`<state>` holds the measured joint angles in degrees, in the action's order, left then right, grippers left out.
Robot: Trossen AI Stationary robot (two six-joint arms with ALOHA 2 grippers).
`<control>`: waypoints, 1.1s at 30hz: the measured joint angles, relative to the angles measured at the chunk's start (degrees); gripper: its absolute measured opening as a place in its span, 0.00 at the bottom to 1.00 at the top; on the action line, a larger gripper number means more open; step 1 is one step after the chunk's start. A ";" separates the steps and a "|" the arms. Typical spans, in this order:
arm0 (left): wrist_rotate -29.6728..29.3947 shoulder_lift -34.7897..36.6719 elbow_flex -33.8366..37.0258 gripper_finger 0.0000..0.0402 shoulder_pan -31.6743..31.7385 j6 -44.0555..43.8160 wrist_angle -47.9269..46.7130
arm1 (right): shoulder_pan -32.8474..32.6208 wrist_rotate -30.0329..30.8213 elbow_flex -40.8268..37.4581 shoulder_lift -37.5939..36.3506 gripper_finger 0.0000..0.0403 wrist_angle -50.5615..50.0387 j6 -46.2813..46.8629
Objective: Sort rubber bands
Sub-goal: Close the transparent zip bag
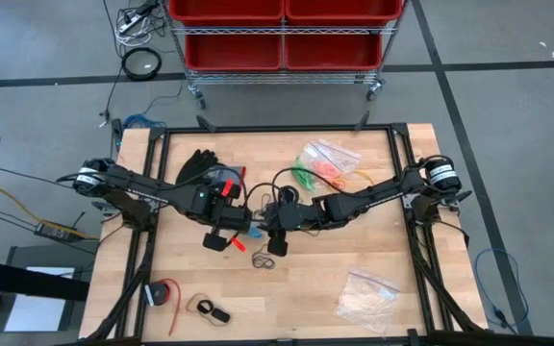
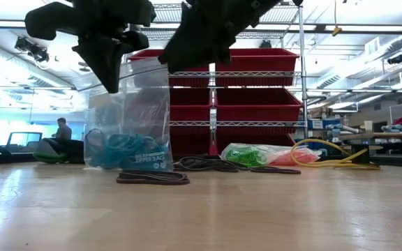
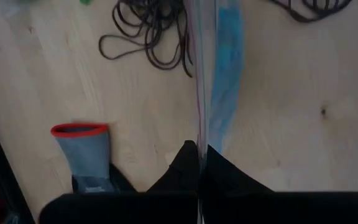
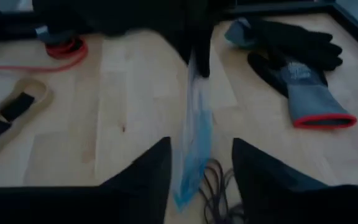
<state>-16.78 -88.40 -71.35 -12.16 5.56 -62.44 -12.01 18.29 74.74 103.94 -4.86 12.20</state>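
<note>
Two dark, near-black arms of jointed segments, slim along the forearms, bulkier toward the wrists. Pale round label with black ring on the left arm's (image 1: 128, 183) base joint; white-faced round cap on the right arm's (image 1: 373, 197) base joint. Thin black cables looped off both wrists. Red patches on the left gripper (image 1: 239, 231) housing. Right gripper (image 4: 201, 163) with two matte black, broad, tapering fingers (image 4: 148, 168)
</note>
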 joint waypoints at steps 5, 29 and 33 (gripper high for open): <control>1.32 0.00 -0.02 0.00 -0.02 0.23 2.30 | -0.04 -0.47 0.04 0.00 0.50 1.57 -1.54; 3.45 0.00 -0.06 0.00 -0.98 2.84 10.60 | 0.24 -6.76 0.04 0.00 0.30 1.83 -1.35; 3.51 0.00 -0.09 0.00 -0.98 2.84 10.84 | 0.24 -6.83 0.04 0.00 0.29 1.69 -1.36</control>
<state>-13.26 -88.40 -71.44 -13.15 8.40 -51.60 -11.77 11.46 74.78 103.94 -3.17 10.84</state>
